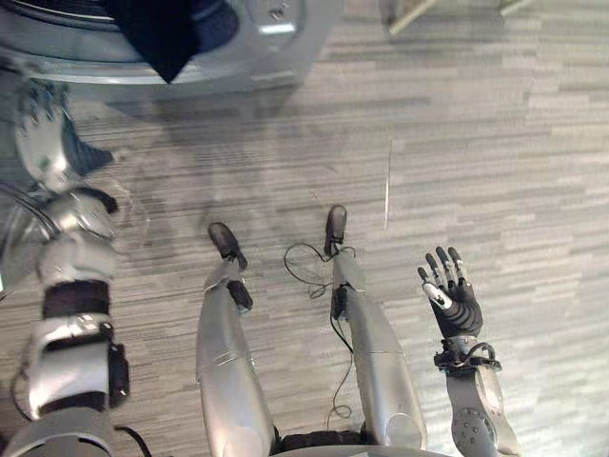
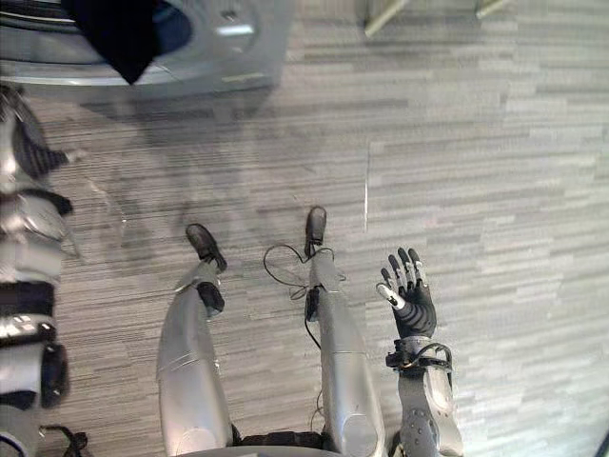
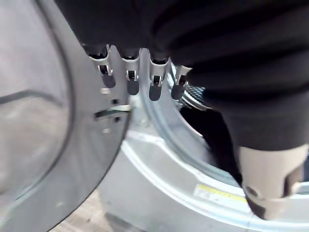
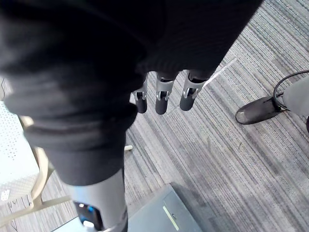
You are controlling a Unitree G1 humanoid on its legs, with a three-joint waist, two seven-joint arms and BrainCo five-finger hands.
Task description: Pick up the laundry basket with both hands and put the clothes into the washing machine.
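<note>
From my remote station, the biggest thing in the head cams is the grey striped floor [image 1: 476,143], which takes up most of the pic. The washing machine [image 1: 238,67] is next, silver front w/ its round opening up at 11 o'clock. Its round glass door [image 3: 53,135] is swung open, seen close in the left wrist cam beside the opening's silver rim. A dark garment [image 1: 166,33] hangs out of the opening, its point drooping over the lower rim at approx 11 o'clock; that's the clothes item I can locate. The left arm is raised along the 9 o'clock edge, and the left hand [image 3: 131,79] is up by the machine. Per its wrist cam the fingers are straight in a row w/ the thumb apart, spread wide w/ nothing in them, tips close to the door edge and rim; can't tell if they touch. The right hand [image 1: 455,303] is at 4 o'clock, well apart from the machine, palm down over the floor, fingers straight and fanned, holding nothing. Pale legs [image 1: 411,14] of some furniture poke in at 1 o'clock. The right wrist cam shows a white perforated surface [image 4: 12,145] on similar pale legs; can't tell what it is.
</note>
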